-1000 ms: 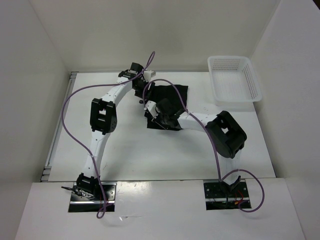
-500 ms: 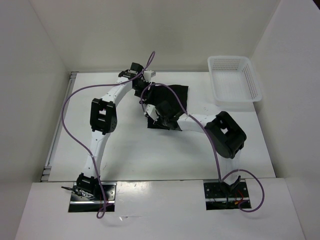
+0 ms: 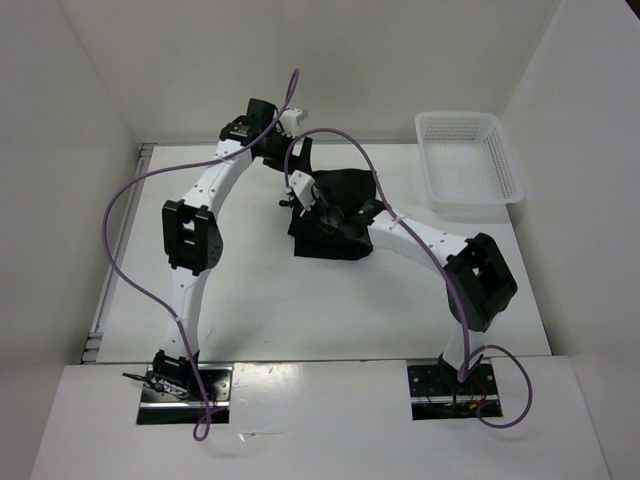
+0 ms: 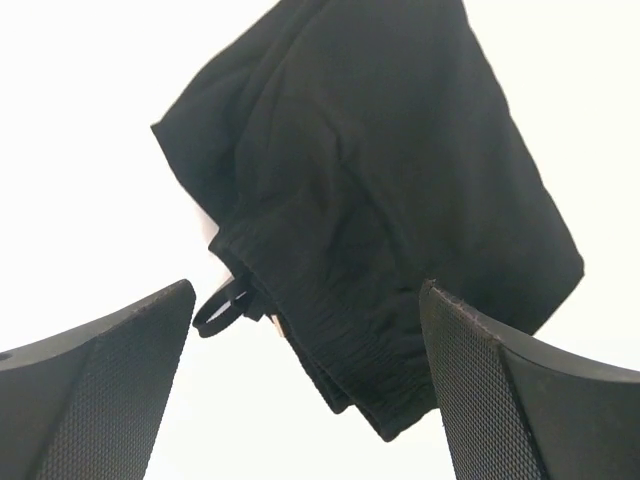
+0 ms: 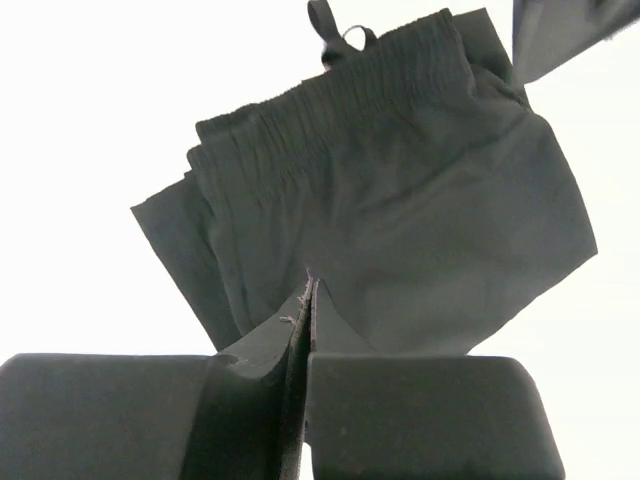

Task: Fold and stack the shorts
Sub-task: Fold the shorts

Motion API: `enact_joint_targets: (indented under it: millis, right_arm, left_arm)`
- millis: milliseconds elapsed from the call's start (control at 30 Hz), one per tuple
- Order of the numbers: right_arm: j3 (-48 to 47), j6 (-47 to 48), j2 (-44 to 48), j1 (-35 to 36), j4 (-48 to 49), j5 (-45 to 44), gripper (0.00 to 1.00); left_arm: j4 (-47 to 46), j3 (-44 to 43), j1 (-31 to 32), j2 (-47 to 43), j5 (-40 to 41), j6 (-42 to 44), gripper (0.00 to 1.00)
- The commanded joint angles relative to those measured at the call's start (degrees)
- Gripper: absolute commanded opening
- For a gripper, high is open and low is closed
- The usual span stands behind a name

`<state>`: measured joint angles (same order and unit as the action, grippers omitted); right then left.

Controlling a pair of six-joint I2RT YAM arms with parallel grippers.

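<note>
The black shorts (image 3: 335,215) lie folded in a bundle on the white table at mid-back. In the left wrist view the shorts (image 4: 380,180) show their ribbed waistband and a small loop (image 4: 222,308). My left gripper (image 3: 298,158) is open and empty, raised above the waistband edge, with that edge between its fingers (image 4: 308,300). My right gripper (image 3: 320,208) is shut over the middle of the bundle. In the right wrist view its fingertips (image 5: 310,285) meet over the fabric (image 5: 400,210), and no cloth shows between them.
A white mesh basket (image 3: 470,160) stands at the back right corner. White walls enclose the table on the left, back and right. Purple cables loop over both arms.
My left gripper has lifted and drawn back from the shorts' far edge. My right arm has swung its elbow to the right, and the bundle looks much the same.
</note>
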<state>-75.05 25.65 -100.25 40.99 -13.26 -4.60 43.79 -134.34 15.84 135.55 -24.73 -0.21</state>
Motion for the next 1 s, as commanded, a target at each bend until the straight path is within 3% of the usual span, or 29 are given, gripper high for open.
enact_joint_targets:
  millis: [0,233,600,733,800,833,933,967]
  right_arm:
    - [-2.6,-1.8,-1.7,-0.2,0.4,3.5,0.0]
    - [-11.4,-4.6,-11.7,-0.2,1.7,7.5,0.0]
    - [-6.8,-5.2,-12.8,2.2,0.6,10.1,0.0]
    - [-11.0,-5.2,-10.9,2.2,2.9,2.5,0.01]
    - [-14.8,-3.5,-9.5,2.2,4.0,-2.6,0.07]
    - [-15.6,-2.9,-7.4,2.2,5.5,-11.7,0.23]
    - [-18.3,3.7,-1.5,0.6,13.1,-25.6,0.31]
    - [-19.2,5.0,0.5,-0.6,13.1,-25.6,0.44]
  left_arm:
    - [-1.3,1.0,-0.4,-2.0,-2.0,0.2,1.0]
    - [-1.3,1.5,-1.0,-3.0,1.3,0.2,1.0]
    - [-1.8,5.8,-4.6,-3.5,0.8,0.2,1.0]
    - [-1.8,5.8,-5.7,-4.8,0.8,0.2,1.0]
    - [-1.8,5.8,-5.7,-5.5,2.0,0.2,1.0]
    - [-1.8,5.8,-6.5,-6.8,2.0,0.2,1.0]
    - [-2.3,7.8,-8.8,-10.5,5.5,0.2,1.0]
    - [-2.8,8.9,-10.6,-11.8,6.4,0.2,1.0]
